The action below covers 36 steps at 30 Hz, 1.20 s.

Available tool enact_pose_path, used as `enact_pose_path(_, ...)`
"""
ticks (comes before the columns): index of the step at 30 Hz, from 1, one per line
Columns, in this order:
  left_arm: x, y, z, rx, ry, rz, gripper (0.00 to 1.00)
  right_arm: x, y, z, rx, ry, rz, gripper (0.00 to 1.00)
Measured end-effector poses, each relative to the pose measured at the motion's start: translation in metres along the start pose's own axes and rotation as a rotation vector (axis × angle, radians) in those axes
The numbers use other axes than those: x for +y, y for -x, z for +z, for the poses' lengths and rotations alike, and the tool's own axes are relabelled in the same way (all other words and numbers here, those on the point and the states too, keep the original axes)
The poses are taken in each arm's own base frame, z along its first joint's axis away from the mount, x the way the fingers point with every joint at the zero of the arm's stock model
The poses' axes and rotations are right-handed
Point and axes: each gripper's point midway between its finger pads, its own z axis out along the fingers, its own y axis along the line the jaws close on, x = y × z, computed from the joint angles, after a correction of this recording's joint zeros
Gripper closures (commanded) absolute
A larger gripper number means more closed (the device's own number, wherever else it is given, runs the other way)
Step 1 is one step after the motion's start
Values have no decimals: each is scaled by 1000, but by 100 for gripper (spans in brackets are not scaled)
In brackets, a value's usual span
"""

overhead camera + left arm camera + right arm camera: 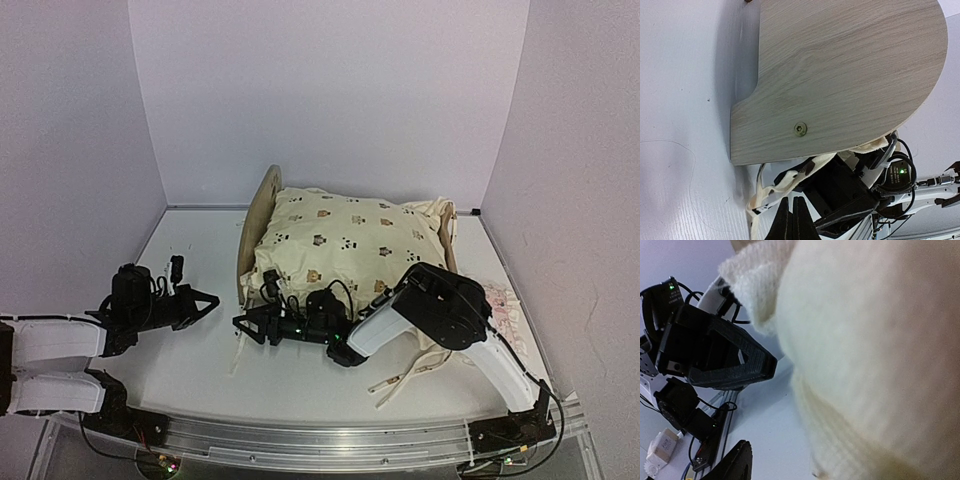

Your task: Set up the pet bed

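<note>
The pet bed stands mid-table, its rounded wooden headboard (262, 212) on the left and its footboard (449, 232) on the right. A cream animal-print cushion (345, 240) lies on top and hides the mattress base. My right gripper (243, 324) is at the cushion's front left corner, jaws open and holding nothing. One of its fingers (735, 465) shows apart from the cushion (875, 365). A cushion tie (790, 182) drapes below the headboard (840, 75). My left gripper (210, 300) is shut and empty, its fingertips (792, 215) pointing at the headboard from the left.
A small pink ruffled pillow (503, 305) lies on the table right of the bed, beside the right arm. Loose cushion ties (410, 375) trail toward the front rail (320, 445). White walls enclose the table on three sides.
</note>
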Motion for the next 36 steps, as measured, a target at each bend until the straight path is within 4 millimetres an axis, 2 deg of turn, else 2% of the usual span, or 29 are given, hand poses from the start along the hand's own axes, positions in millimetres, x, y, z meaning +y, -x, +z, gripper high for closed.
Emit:
enact_pose_path(2, 0, 0, 0, 0, 0, 0, 100, -1, -8, 1, 27, -19, -19, 41)
enact_pose_path(6, 0, 0, 0, -1, -1, 1, 100, 3, -39, 5, 111, -53, -28, 41)
enact_pose_path(8, 0, 0, 0, -1, -1, 1, 97, 8, -45, 7, 122, -50, -43, 41)
enact_pose_path(14, 12, -6, 0, 22, 54, 12, 72, 16, -52, 9, 131, -47, -78, 42)
enact_pose_path(23, 45, -33, 9, 131, 147, -10, 44, 13, -52, 9, 128, -64, -107, 43)
enact_pose_path(30, 49, -45, 16, 200, 140, -19, 39, 11, -51, 9, 129, -73, -128, 43)
enact_pose_path(36, 45, -49, 22, 227, 116, -17, 45, 11, -52, 10, 131, -76, -137, 44)
